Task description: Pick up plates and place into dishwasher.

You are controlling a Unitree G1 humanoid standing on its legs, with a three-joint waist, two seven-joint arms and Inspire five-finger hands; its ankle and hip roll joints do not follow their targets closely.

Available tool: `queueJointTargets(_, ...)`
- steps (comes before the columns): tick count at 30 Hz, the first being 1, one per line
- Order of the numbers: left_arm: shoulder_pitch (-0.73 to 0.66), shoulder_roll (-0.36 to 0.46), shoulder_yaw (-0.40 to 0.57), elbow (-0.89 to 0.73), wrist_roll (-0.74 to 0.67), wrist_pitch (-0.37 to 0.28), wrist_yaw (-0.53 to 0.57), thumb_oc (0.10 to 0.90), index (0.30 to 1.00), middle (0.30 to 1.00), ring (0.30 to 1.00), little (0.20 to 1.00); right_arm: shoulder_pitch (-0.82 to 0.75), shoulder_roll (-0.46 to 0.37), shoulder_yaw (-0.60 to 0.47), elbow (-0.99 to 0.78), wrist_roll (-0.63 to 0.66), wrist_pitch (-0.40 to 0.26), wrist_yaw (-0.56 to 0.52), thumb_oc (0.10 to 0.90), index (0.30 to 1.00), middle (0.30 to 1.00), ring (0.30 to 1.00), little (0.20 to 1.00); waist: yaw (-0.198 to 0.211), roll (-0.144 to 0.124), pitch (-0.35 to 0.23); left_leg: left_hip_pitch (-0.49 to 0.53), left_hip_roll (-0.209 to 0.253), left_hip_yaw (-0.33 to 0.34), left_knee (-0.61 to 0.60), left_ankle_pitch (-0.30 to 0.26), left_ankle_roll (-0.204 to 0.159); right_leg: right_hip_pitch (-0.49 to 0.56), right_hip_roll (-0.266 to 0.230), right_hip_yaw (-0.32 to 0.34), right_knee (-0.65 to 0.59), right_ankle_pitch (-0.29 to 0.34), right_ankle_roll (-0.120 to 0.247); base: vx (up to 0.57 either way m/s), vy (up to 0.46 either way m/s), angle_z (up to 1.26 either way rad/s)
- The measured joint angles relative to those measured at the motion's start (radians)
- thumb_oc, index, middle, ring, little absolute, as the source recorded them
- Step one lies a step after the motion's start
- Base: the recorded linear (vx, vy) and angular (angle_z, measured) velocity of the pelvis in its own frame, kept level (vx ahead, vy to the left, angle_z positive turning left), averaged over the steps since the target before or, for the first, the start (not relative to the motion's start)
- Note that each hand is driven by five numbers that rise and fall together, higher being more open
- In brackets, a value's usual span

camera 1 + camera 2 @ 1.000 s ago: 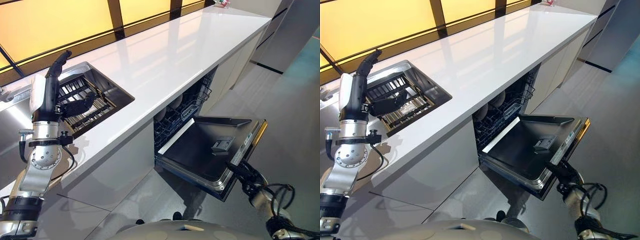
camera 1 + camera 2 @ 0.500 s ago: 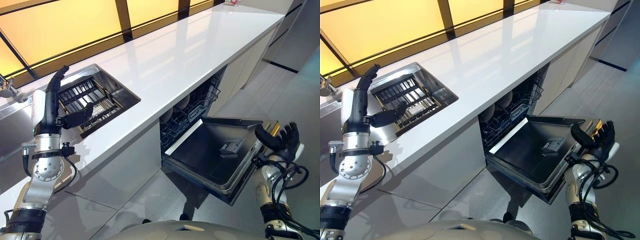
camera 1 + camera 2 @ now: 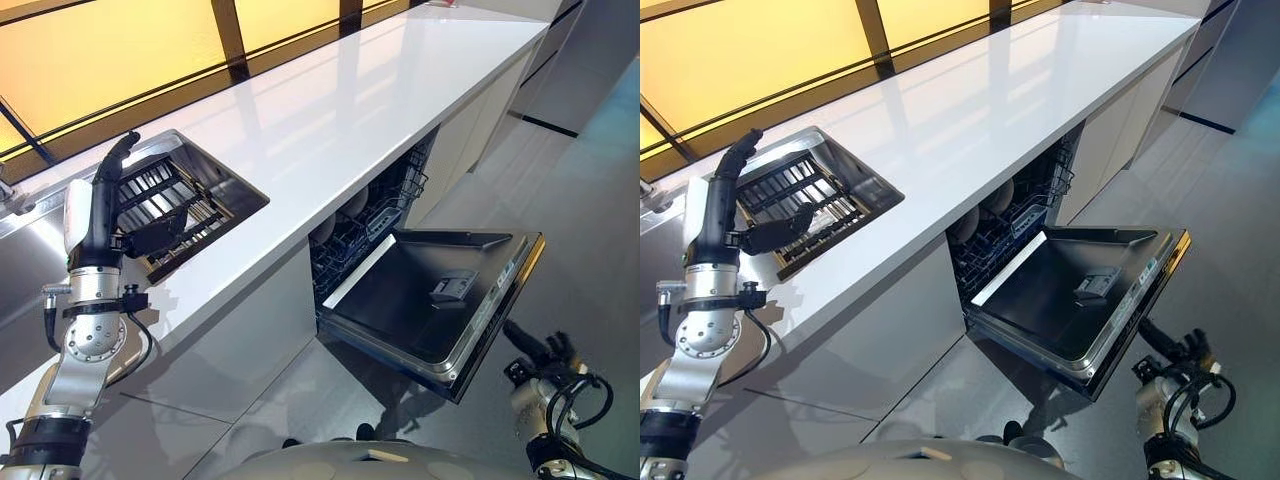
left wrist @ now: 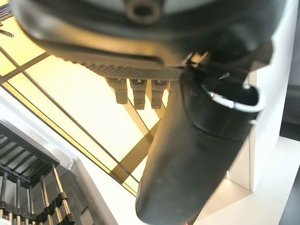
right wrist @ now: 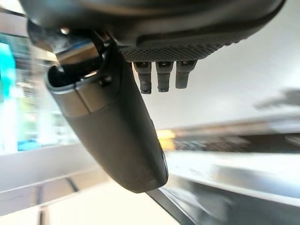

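Under the table (image 3: 330,120): dishwasher (image 3: 400,280) open, door (image 3: 420,300) dropped flat, bare steel inside.
Plates (image 3: 985,205): pale, round, upright on edge in the dark lower rack (image 3: 345,245), behind the door's hinge edge.
Sink (image 3: 185,205): steel, sunk in the table's left part, slatted drying rack inside.
Left hand (image 3: 105,195): raised over the sink's near rim, fingers straight, thumb out, holding nothing.
Right hand (image 3: 535,350): low, just beyond the door's outer edge, apart from it, fingers extended, empty.
Open room: floor free around the door.

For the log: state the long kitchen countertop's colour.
Glossy white countertop, clearest in the right eye view.
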Motion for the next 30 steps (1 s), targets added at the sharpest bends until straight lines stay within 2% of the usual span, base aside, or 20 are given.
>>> queueJointTargets(2,-0.002,0.003,0.000,0.000,-0.015,0.001,-0.007,0.800,0.900,0.900,0.900,0.900,0.000,0.003,0.000,0.046,0.067,0.040,0.077,0.800,0.900,0.900,0.900,0.900,0.009,0.000,0.000,-0.001,-0.001,-0.001,0.000,0.000,0.000,0.000,-0.001,-0.001,0.000,0.000,0.000,0.00,-0.040,0.01)
queueJointTargets(6,-0.017,0.008,0.000,0.000,-0.029,0.005,-0.025,0.800,0.900,0.900,0.900,0.900,0.001,0.006,0.001,0.112,0.118,0.101,0.179,0.800,0.900,0.900,0.900,0.900,0.021,-0.005,0.003,-0.001,-0.002,-0.008,0.000,0.000,0.000,0.002,-0.002,-0.004,0.000,0.000,0.000,0.00,-0.014,0.01)
queueJointTargets(12,-0.017,0.026,0.000,0.000,-0.034,0.020,-0.041,0.800,0.900,0.900,0.900,0.900,-0.008,0.005,0.004,0.152,0.184,0.140,0.230,0.800,0.900,0.900,0.900,0.900,0.023,-0.008,0.005,0.001,-0.002,-0.018,0.000,0.000,0.000,0.008,-0.003,-0.016,0.000,0.000,0.001,0.00,-0.013,0.04)
queueJointTargets(16,-0.019,0.026,0.000,0.000,-0.034,0.020,-0.045,0.800,0.900,0.900,0.900,0.900,-0.014,0.005,0.007,0.189,0.195,0.200,0.242,0.800,0.900,0.900,0.900,0.900,0.031,-0.009,0.006,0.002,-0.002,-0.022,0.000,0.000,0.000,0.012,-0.004,-0.027,0.000,-0.001,0.000,0.00,-0.004,0.04)
queueJointTargets(22,-0.032,0.026,0.000,0.000,-0.034,0.023,-0.046,0.800,0.900,0.900,0.900,0.900,-0.012,-0.013,0.020,0.206,0.179,0.237,0.255,0.800,0.900,0.900,0.900,0.900,0.048,-0.011,0.007,0.004,-0.003,-0.030,0.000,0.002,0.002,0.017,-0.007,-0.036,0.000,-0.001,0.000,0.00,-0.004,0.03)
queueJointTargets(25,-0.032,0.026,0.000,0.000,-0.034,0.023,-0.048,0.800,0.900,0.900,0.900,0.900,-0.004,-0.035,0.055,0.206,0.171,0.266,0.315,0.800,0.900,0.900,0.900,0.900,0.049,-0.014,0.009,0.002,-0.003,-0.033,0.000,0.005,0.002,0.018,-0.007,-0.040,0.000,-0.001,0.000,0.00,-0.003,0.03)
queueJointTargets(30,-0.032,0.026,0.000,0.000,-0.034,0.022,-0.071,0.800,0.900,0.900,0.900,0.900,0.030,-0.070,0.115,0.194,0.146,0.320,0.478,0.800,0.900,0.900,0.900,0.900,0.046,-0.016,0.010,0.000,-0.001,-0.036,0.000,0.006,0.000,0.018,-0.006,-0.057,0.000,-0.001,0.000,0.00,0.000,0.00)
